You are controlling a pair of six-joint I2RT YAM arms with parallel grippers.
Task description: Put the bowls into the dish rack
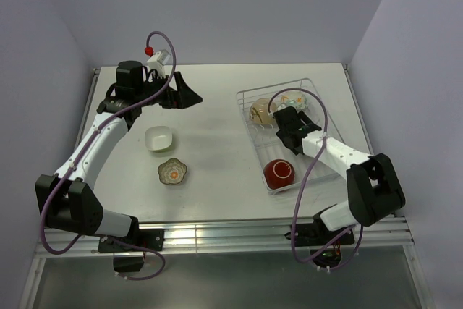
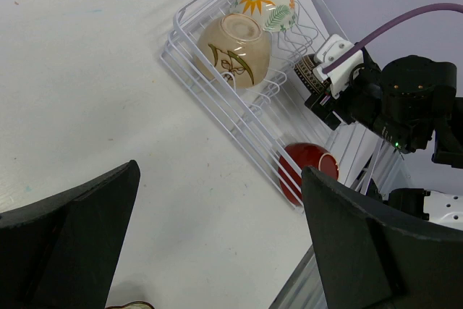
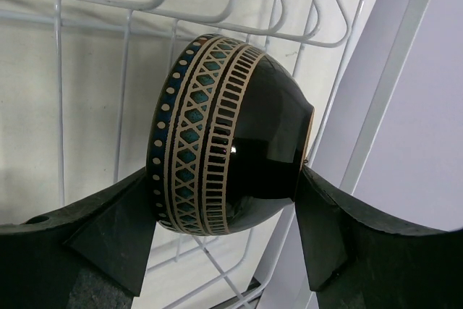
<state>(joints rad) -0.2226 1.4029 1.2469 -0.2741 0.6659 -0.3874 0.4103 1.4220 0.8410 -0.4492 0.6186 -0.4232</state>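
Right wrist, unlike top external, shows me right gripper (image 3: 224, 177) clamping a dark brown patterned bowl (image 3: 231, 135); left gripper (image 1: 189, 95), 11 o'clock, seemingly raised, gapes empty.

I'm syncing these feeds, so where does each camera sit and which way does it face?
Top external: above and behind the robot, looking down on the white table; both arms show.
Left wrist: on the raised left arm, facing across to the white wire dish rack; open left tool frames the bottom, right arm beyond.
Right wrist: inside the rack, close on the glossy dark brown banded bowl clamped in the right tool.
Shared: top external and left wrist both show the rack's red glazed bowl.
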